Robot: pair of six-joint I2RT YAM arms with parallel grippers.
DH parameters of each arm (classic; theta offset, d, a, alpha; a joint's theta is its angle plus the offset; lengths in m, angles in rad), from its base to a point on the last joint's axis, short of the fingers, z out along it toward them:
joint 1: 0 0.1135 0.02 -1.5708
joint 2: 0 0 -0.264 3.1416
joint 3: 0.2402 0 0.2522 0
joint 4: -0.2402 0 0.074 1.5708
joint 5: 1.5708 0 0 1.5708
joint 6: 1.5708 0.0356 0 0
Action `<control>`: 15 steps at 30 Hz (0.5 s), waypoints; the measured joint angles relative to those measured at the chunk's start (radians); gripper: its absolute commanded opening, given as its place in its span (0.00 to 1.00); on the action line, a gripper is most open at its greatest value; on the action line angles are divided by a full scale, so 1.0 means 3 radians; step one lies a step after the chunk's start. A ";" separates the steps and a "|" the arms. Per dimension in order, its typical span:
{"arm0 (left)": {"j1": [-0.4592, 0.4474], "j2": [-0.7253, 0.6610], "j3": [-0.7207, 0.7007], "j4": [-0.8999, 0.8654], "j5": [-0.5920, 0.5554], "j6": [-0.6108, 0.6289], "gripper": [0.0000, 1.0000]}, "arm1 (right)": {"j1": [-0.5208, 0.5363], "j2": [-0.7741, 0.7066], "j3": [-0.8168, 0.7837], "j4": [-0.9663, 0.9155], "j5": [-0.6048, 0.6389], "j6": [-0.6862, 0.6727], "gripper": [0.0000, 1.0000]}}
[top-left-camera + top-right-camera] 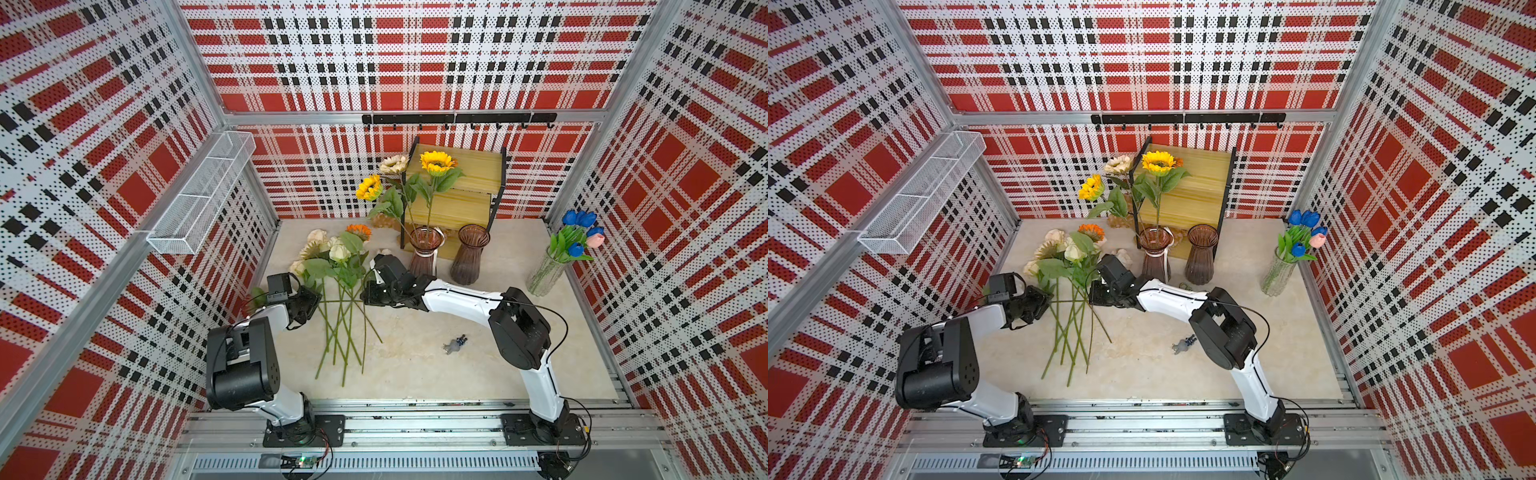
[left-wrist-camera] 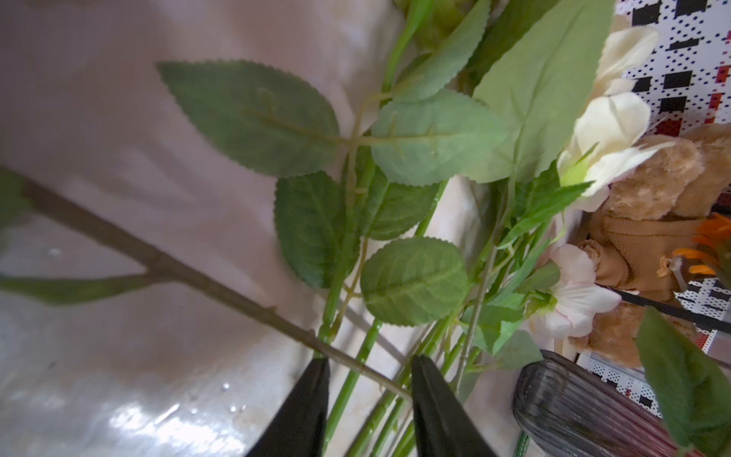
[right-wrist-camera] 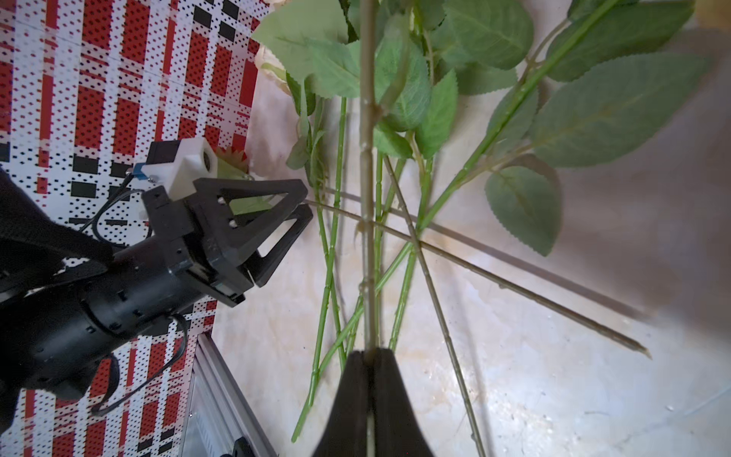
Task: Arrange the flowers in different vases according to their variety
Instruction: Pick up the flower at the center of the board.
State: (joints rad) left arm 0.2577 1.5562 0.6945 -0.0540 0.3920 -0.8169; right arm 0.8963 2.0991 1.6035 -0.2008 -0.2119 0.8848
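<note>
Loose flowers point(image 1: 338, 266) lie in a pile left of centre, cream roses and an orange sunflower point(image 1: 359, 232) at its far end, stems fanned toward me. My right gripper point(image 3: 368, 352) is shut on an olive flower stem point(image 3: 367, 237) at the pile's right edge point(image 1: 365, 293). My left gripper point(image 2: 370, 364) stands open at the pile's left point(image 1: 313, 297), a thin brownish stem point(image 2: 221, 283) crossing between its fingertips. The pinkish vase point(image 1: 424, 253) holds yellow and cream sunflowers point(image 1: 436, 162). The brownish-purple vase point(image 1: 471, 255) stands empty. The clear vase point(image 1: 546, 272) holds blue tulips point(image 1: 579, 218) and a pink one.
A wooden two-tier shelf point(image 1: 461, 178) stands behind the tinted vases. A tan plush toy point(image 2: 652, 186) sits by the back wall. A small grey figurine point(image 1: 455, 345) lies on the table in front of the right arm. A white wire basket point(image 1: 199, 195) hangs on the left wall.
</note>
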 measured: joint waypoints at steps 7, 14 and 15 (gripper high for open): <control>-0.0071 0.0127 0.0000 0.0116 0.0006 -0.0074 0.33 | 0.0001 -0.0011 -0.0037 -0.0067 0.0094 -0.0045 0.00; -0.0253 0.0224 0.0017 0.0161 -0.0011 -0.0145 0.30 | -0.0006 -0.0037 -0.0116 -0.0121 0.0153 -0.0074 0.00; -0.0270 0.0234 0.0025 0.0167 -0.0020 -0.0156 0.29 | -0.0006 -0.0045 -0.0116 -0.0121 0.0159 -0.0083 0.00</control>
State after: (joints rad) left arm 0.1768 1.6264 0.7021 -0.0040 0.3859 -0.8639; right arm 0.8944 2.0857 1.5688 -0.2371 -0.1642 0.8600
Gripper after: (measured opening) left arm 0.304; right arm 0.086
